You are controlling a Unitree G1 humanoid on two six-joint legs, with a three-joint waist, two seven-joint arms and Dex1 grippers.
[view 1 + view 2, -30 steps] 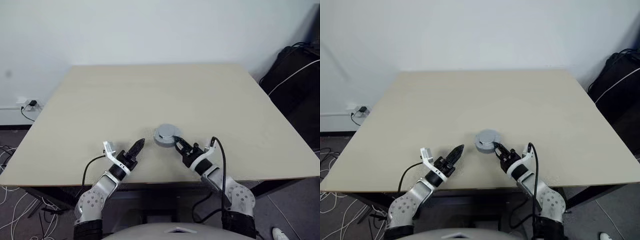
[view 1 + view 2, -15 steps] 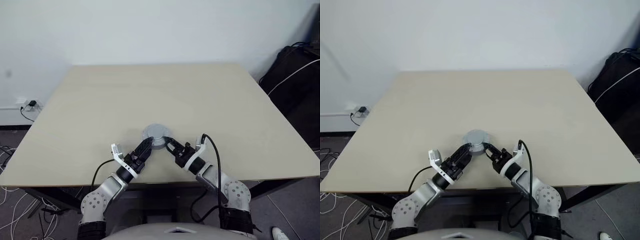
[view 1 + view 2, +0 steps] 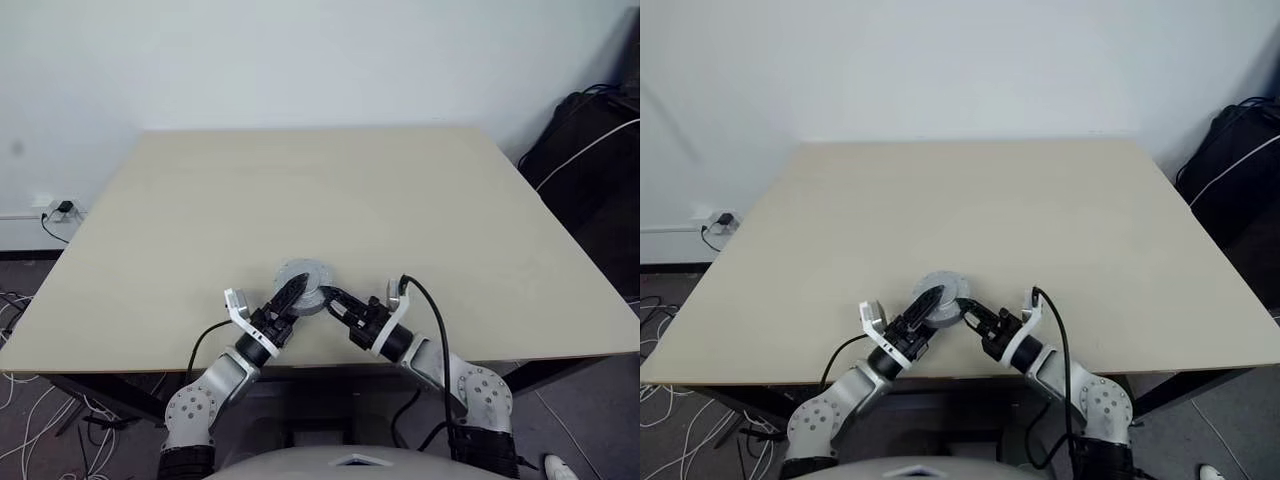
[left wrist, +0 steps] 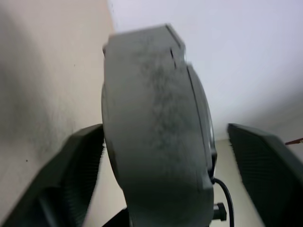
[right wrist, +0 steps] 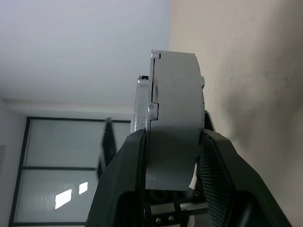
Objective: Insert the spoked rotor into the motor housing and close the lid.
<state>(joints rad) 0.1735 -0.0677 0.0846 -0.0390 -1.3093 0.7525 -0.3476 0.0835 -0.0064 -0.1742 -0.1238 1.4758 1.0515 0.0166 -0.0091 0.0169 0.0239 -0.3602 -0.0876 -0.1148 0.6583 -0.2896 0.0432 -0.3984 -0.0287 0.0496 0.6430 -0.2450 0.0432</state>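
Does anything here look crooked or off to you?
Slightly. In the right wrist view the lid meets the motor housing with a stepped seam, so it may not be fully seated. The right gripper clamps the assembly; the left gripper straddles it, open. Nothing looks spilled or damaged.

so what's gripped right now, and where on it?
Right gripper clamps the closed motor housing across its flat faces at the rim. Left gripper straddles it, open, not clamping.
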